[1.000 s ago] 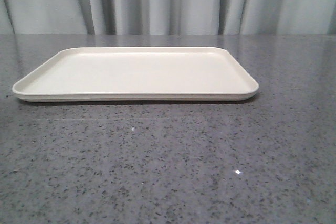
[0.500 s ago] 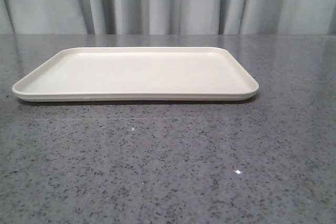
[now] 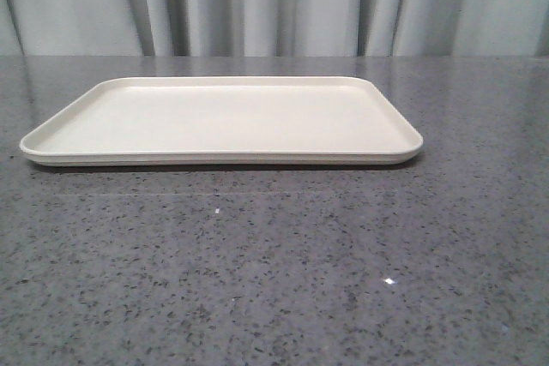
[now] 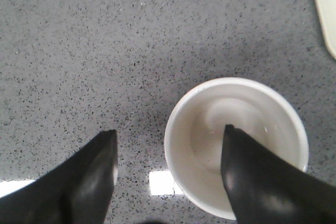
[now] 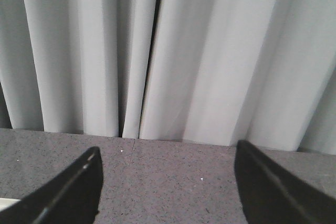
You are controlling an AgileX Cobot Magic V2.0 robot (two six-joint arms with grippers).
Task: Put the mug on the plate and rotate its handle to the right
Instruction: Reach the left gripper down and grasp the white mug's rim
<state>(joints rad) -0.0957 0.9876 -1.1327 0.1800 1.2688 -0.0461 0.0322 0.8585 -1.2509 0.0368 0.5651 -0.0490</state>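
The plate [image 3: 221, 117] lies empty on the grey stone table in the front view, and neither the mug nor a gripper shows there. The left wrist view looks straight down into the white mug [image 4: 247, 111], which stands upright on the table. My left gripper [image 4: 169, 129] is open and straddles the mug's wall. One finger [image 4: 257, 177] is over the mug's inside, the other finger [image 4: 86, 182] over bare table outside it. The handle is hidden. A corner of the plate [image 4: 326, 9] shows beyond the mug. My right gripper [image 5: 168, 148] is open with nothing between its fingers.
The speckled grey table [image 3: 274, 263] stretches in front of and around the plate. Pale grey curtains [image 5: 168, 51] hang behind the table's far edge, and the right wrist view faces them.
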